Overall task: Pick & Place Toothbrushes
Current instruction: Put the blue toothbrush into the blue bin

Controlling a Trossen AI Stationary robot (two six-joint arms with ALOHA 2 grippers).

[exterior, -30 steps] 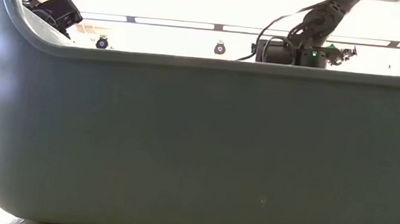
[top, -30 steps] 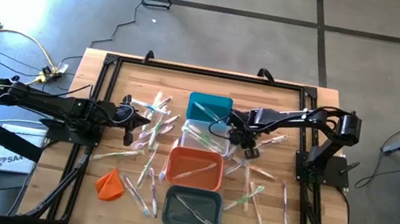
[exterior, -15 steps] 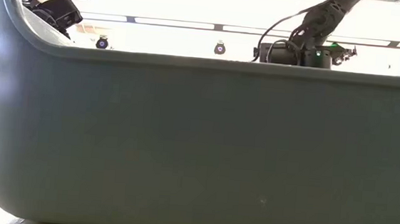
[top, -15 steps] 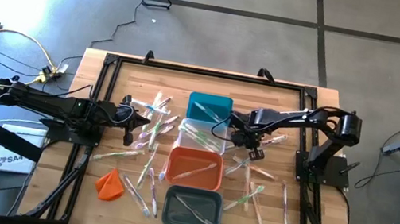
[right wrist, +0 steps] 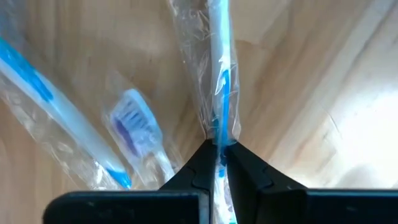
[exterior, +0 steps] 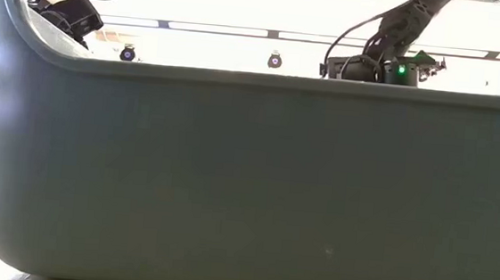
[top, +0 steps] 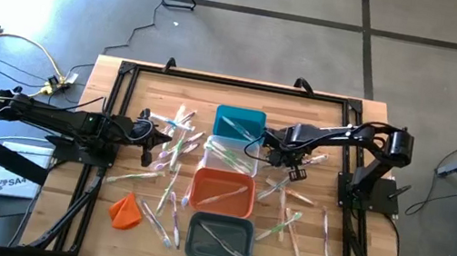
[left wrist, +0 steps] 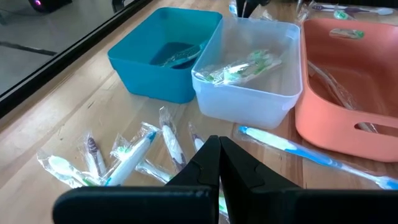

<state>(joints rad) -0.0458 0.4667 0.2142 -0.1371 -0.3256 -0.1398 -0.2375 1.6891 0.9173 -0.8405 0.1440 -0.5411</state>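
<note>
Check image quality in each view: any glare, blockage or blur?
High view: glare on the floor at upper left, table evenly lit. Low view: grey bin wall blocks nearly everything, background blown out. Left wrist view: sharp, shut left gripper dark. Right wrist view: close; right gripper pinches a wrapped toothbrush; bright patch at the edge.

We see the right tool (top: 283, 161) low beside the clear bin (top: 233, 157); toothbrushes (top: 169, 166) scattered over the worktop (top: 341, 114); the left tool (top: 173, 140) held well above the table at their left.

Robotics lab: framed workbench (top: 126, 75), concrete floor (top: 252, 40).
</note>
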